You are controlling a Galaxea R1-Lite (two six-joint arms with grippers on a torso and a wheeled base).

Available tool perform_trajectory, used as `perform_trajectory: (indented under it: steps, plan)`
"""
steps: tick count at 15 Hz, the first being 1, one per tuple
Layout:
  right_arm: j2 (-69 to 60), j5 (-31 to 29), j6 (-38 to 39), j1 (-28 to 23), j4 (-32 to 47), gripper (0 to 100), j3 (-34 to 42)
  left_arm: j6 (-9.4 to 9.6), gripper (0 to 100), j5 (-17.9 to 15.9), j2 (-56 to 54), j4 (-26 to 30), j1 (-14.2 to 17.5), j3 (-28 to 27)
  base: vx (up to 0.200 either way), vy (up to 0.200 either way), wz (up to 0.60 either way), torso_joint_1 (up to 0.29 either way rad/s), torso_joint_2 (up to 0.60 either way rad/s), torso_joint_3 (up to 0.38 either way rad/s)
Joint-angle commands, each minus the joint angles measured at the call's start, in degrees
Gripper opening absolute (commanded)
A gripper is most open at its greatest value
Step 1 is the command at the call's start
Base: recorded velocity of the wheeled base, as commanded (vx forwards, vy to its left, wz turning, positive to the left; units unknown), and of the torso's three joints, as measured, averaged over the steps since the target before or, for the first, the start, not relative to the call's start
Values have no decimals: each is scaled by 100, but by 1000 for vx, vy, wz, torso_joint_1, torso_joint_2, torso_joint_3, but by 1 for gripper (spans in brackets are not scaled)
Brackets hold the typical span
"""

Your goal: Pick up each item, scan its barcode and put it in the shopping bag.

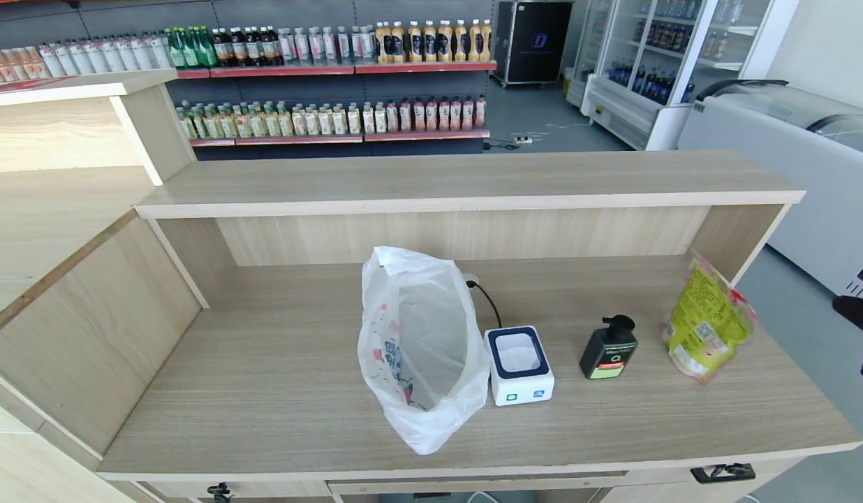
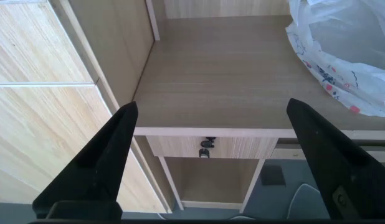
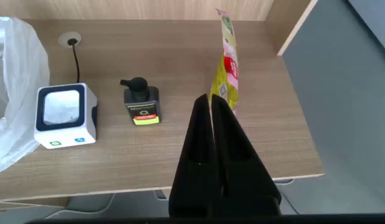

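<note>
Yellow-green snack pouch [image 1: 707, 321] stands upright — left end effector [image 2: 211, 112] released, right end effector [image 3: 211, 104] clenched empty.

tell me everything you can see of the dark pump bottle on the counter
The pump bottle is small, dark and flat-sided, plastic by its look, with a black pump head whose spout turns toward the scanner. A label with light green and red bands covers its lower front. It stands upright on the wooden counter, between the scanner and the yellow-green pouch, apart from both; only the counter touches it.
</note>
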State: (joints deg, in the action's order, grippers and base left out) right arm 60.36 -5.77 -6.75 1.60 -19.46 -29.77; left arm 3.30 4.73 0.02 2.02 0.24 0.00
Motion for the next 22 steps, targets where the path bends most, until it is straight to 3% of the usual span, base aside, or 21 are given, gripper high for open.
perform_trajectory:
  steps: [1,3,7,13,19,22]
  plan:
    - [1154,418,-28,-89,-296,100,-108,4,100,2,-2,0,2,0,0,0,0,0,0,0]
    - [1470,1324,-89,-344,-304,100,-64,4,100,2,-2,0,2,0,0,0,0,0,0,0]
    - [2253,1992,-335,-423,-322,100,-161,4,100,2,-2,0,2,0,0,0,0,0,0,0]
    - [3087,1983,-379,-476,-375,100,-90,4,100,2,-2,0,2,0,0,0,0,0,0,0]
    - [4415,1992,-748,-494,-2133,100,15,-5,100,2,-2,0,2,0,0,0,0,0,0,0]
    - [4503,2044,-748,-494,-2273,100,15,4,100,2,-2,0,2,0,0,0,0,0,0,0]
